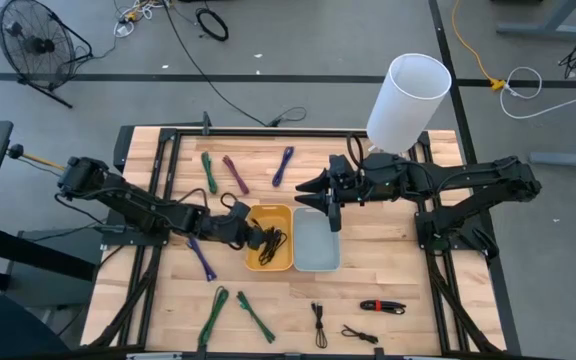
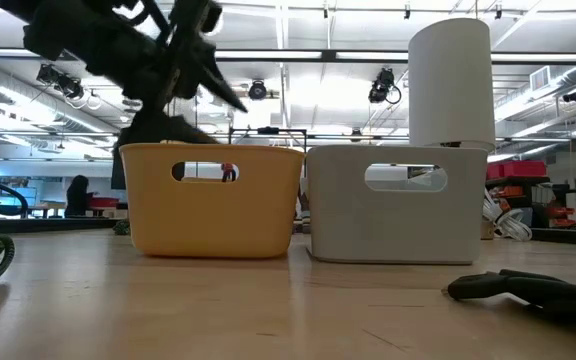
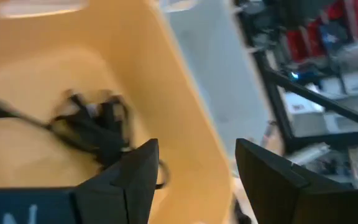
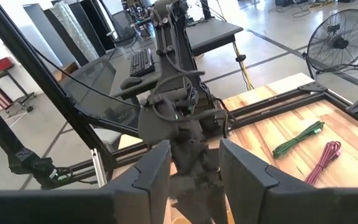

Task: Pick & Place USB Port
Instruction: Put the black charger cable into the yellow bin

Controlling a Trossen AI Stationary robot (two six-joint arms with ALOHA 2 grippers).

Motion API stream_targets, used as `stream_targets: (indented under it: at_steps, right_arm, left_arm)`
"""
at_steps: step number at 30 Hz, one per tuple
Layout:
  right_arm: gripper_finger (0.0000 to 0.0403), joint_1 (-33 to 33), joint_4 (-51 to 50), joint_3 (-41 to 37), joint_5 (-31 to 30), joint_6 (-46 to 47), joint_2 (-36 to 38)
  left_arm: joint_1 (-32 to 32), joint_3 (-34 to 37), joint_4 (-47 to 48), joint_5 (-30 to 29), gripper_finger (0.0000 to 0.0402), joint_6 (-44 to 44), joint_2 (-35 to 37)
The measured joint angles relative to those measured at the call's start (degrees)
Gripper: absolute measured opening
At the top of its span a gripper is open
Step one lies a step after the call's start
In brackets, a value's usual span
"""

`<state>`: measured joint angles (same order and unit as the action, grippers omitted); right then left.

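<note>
A black USB cable [image 3: 95, 127] lies coiled on the floor of the yellow bin [image 1: 280, 215], with nothing touching it. My left gripper [image 3: 197, 155] hovers open over the bin's left rim, and the cable lies just beyond its fingertips. In the high view this gripper [image 1: 251, 230] sits at the bin's left edge. My right gripper [image 1: 320, 198] is open above the far end of the grey bin [image 1: 317, 262] and holds nothing. Its wrist view shows the open fingers [image 4: 194, 165] pointing toward the left arm.
Green, maroon and purple cables [image 1: 236, 173] lie on the far part of the table, and another purple one [image 1: 202, 259] left of the yellow bin. Green cables [image 1: 234, 312], black cables [image 1: 320, 322] and a red-and-black one [image 1: 382, 306] lie near the front edge. A white cylinder [image 1: 409, 98] stands far right.
</note>
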<state>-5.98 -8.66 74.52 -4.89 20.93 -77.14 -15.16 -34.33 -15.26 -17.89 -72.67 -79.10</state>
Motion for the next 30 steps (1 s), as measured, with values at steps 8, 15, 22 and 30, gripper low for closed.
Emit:
stream_targets:
  at_steps: [8,15,22,30]
  right_arm:
    - [0.0136,0.0,-1.0,0.0,1.5,2.1,0.0]
    - [0.0136,0.0,-2.9,0.0,3.0,4.4,0.0]
    - [0.0136,0.0,-2.9,0.0,3.0,5.0,0.0]
    - [0.0136,0.0,-2.9,0.0,2.8,6.4,0.0]
  left_arm:
    - [0.2,0.0,-16.4,1.5,0.0219,21.8,6.3]
    - [0.4,-0.1,-24.9,0.7,0.0219,41.3,16.5]
    - [0.2,-1.7,-24.5,0.1,0.022,60.7,23.2]
    - [0.6,-13.7,-1.9,0.1,0.022,64.4,22.8]
